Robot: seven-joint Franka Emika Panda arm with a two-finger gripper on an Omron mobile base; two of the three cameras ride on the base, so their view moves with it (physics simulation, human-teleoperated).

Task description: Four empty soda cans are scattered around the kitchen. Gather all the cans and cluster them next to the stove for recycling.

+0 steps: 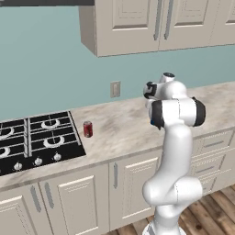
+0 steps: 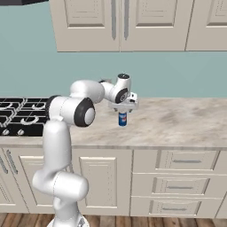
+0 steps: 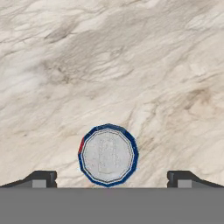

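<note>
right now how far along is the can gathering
Done: one red can stands upright on the counter beside the stove. In hand: the open claw hangs over the upright blue can, not gripping. Left: grasp it, carry it over, then find the others.

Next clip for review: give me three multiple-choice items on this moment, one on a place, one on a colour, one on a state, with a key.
1. Where does the red can stand?
A. On the counter just right of the stove
B. On a burner grate
C. On the floor

2. What colour is the can under the end effector?
A. Green
B. Blue
C. Yellow

3. How do the end effector's jaws stand?
A. Shut on the can
B. Shut on nothing
C. Open, spread wider than the can

Key: 1 A, the left base view shows it beside the cooktop's edge. 2 B, its wall is blue in the right base view. 3 C, the hand view shows the fingertips apart on either side of the can.
</note>
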